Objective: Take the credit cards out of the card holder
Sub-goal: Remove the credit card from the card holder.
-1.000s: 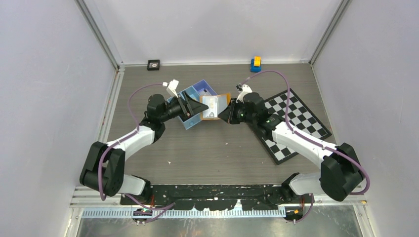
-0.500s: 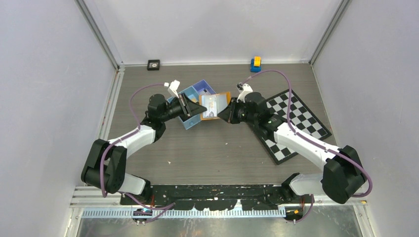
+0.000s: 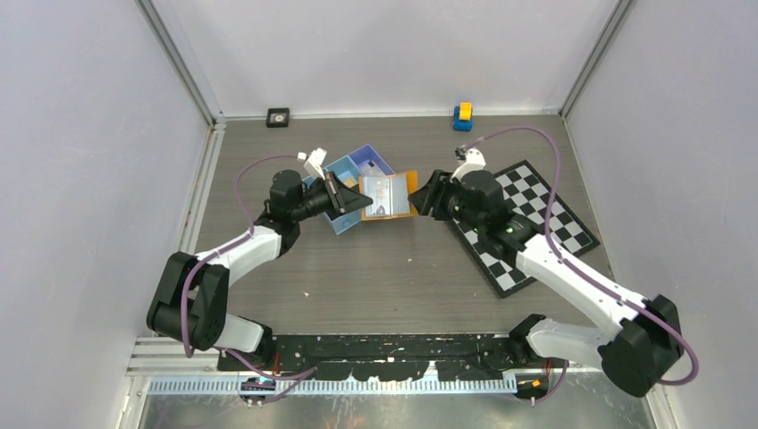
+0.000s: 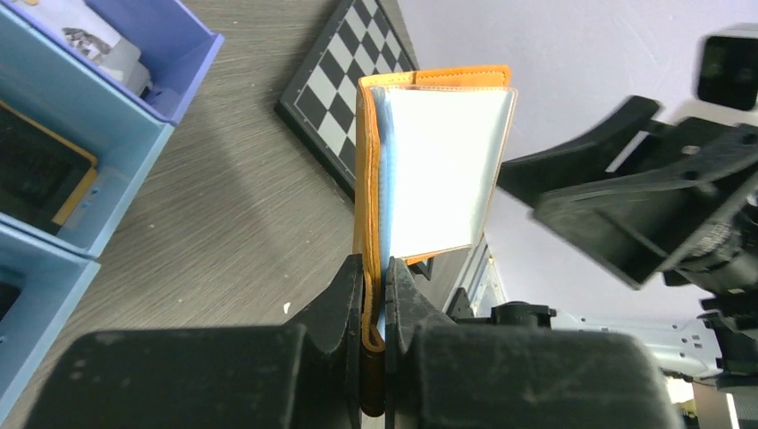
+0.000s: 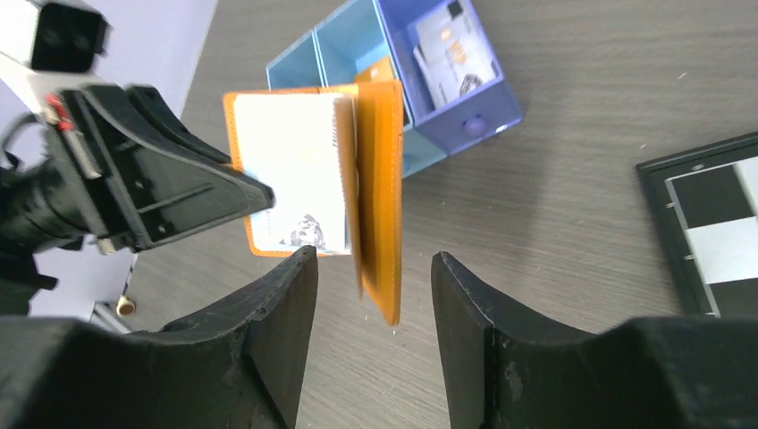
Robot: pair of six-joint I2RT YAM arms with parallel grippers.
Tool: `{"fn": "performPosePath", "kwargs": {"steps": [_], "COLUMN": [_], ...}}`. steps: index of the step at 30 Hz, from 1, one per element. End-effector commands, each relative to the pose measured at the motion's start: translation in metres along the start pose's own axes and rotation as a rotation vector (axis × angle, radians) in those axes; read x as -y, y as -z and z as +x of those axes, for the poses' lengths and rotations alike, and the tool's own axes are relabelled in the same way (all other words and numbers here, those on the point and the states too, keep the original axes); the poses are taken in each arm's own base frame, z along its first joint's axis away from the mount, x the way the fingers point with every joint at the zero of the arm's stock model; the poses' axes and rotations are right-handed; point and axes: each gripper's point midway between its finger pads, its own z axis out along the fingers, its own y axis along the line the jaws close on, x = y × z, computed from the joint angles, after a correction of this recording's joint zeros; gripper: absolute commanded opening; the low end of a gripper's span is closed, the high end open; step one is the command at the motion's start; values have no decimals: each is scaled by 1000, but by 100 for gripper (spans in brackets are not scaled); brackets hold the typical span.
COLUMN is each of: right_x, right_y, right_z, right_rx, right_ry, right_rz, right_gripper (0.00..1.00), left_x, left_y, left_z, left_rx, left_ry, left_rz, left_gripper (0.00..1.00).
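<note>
The orange card holder [image 3: 391, 195] hangs open in the air between the arms. My left gripper [image 3: 362, 200] is shut on its lower edge, seen close up in the left wrist view, where the orange leather [image 4: 368, 179] is pinched between the left gripper [image 4: 375, 268] fingers. A pale credit card [image 4: 442, 170] sits in its inner pocket and shows white [image 5: 290, 170] in the right wrist view. My right gripper [image 3: 427, 195] stands open just right of the holder. The orange flap [image 5: 380, 197] hangs between the right gripper [image 5: 374, 259] fingers without touching them.
A blue three-compartment tray [image 3: 357, 165] sits behind the holder, with a printed card [image 5: 451, 49] in its dark-blue end compartment. A chessboard mat [image 3: 527, 223] lies under the right arm. A small yellow-and-blue toy [image 3: 462, 115] and a black square [image 3: 278, 116] rest by the back wall.
My left gripper has shut on the card holder. My right gripper has opened, let go of it and drawn back to the right.
</note>
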Motion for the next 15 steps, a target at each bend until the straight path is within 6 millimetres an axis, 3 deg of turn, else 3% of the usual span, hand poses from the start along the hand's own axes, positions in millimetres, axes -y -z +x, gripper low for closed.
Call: {"fn": "performPosePath", "kwargs": {"steps": [1, 5, 8, 10, 15], "right_x": [-3, -36, -58, -63, -52], "right_y": [30, 43, 37, 25, -5], "right_z": [-38, -39, -27, -18, 0], "right_rx": [165, 174, 96, 32, -83], "right_ry": [30, 67, 74, 57, 0], "right_rz": [6, -186, -309, -327, -291], "right_gripper": [53, 41, 35, 30, 27], "left_x": [12, 9, 16, 23, 37], "left_y": [3, 3, 2, 1, -1], "left_z": [-21, -22, -20, -20, -20], "left_rx": [60, 59, 47, 38, 32], "left_ry": [-68, -67, -68, -71, -50], "left_rz": [-4, -20, 21, 64, 151], "left_gripper": [0, 0, 0, 0, 0]}}
